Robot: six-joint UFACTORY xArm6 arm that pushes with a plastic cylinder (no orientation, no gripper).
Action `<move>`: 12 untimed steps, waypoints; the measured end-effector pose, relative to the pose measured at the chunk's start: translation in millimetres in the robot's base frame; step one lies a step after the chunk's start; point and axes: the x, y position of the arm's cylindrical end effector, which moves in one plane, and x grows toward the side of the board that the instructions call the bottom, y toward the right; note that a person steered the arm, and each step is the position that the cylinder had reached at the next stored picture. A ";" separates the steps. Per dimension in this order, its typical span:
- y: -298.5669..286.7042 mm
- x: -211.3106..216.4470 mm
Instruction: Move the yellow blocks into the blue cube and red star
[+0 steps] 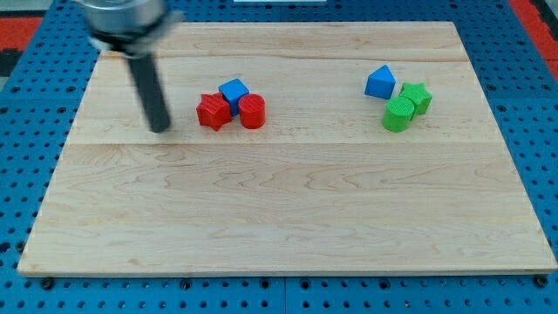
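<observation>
My tip (160,129) rests on the board at the view's left, a short way left of a tight cluster of three blocks. The cluster holds a red star (212,112), a blue cube (234,92) behind it, and a red cylinder (252,112) on the right; they touch each other. The tip is apart from the red star. No yellow block shows anywhere in the view; the rod and its blurred mount (125,19) hide part of the board's top left.
A second cluster sits at the view's upper right: a blue triangular block (379,83), a green star (417,96) and a green cylinder (398,114). The wooden board (288,209) lies on a blue pegboard surface.
</observation>
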 end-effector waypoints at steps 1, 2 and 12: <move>-91.8 -61.7; -93.5 -93.5; -24.4 -181.5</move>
